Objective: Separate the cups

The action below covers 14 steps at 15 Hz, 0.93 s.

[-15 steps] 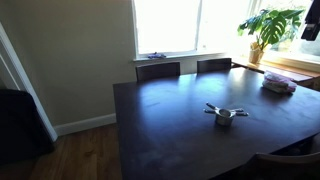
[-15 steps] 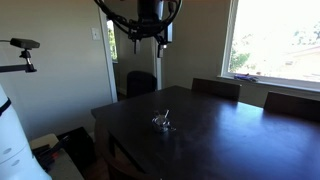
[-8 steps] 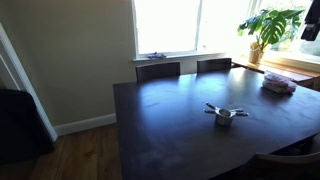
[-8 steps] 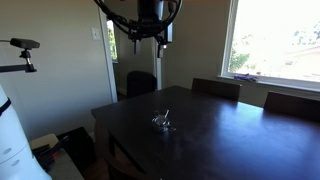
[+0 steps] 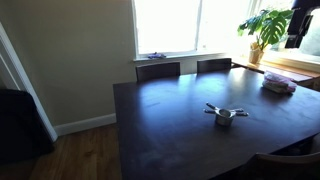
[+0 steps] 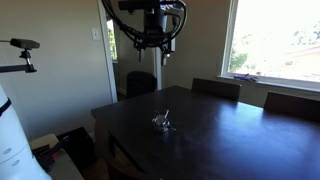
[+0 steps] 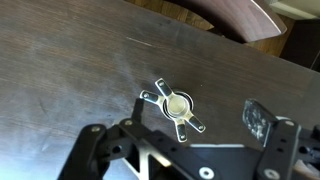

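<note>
The cups (image 7: 176, 105) are shiny silver measuring cups nested in one stack, their four flat handles fanned out. They rest on the dark wooden table (image 5: 170, 120), seen in both exterior views (image 5: 226, 113) (image 6: 163, 122). My gripper (image 7: 176, 130) hangs high above the table (image 6: 157, 48) and stands open, nothing between its fingers. In the wrist view the stack lies between the two fingers, far below them. Only a dark part of the arm (image 5: 299, 26) shows at the top right of an exterior view.
Two chairs (image 5: 158, 70) (image 5: 214, 65) stand at the table's window side. A pale bundle (image 5: 278, 84) lies near one table corner, beside a potted plant (image 5: 268, 25). A camera on a stand (image 6: 22, 45) is off to the side.
The arm has shifted sideways high above the table, coming further into view in the exterior views. The cups have not moved and the gripper has stayed open.
</note>
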### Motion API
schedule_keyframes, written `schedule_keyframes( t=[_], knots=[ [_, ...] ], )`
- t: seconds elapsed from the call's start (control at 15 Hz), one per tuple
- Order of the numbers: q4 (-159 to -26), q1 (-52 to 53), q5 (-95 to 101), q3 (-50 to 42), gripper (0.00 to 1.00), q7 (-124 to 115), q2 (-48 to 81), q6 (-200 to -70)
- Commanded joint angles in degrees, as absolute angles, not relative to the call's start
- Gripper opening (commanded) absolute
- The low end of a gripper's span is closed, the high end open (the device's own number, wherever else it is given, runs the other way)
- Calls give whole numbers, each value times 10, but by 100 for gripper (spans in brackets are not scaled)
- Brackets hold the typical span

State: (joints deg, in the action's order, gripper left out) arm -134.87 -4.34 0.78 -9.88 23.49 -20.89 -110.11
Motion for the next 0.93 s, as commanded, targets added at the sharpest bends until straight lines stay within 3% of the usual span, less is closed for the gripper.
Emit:
schedule_keyframes(
  t=[0.0,0.87],
  knots=[
    [-1322,-33,2,-88,100,219,-146,-1139],
    [-1292,-41,5,-58,100,204,-8,-1226]
  ],
)
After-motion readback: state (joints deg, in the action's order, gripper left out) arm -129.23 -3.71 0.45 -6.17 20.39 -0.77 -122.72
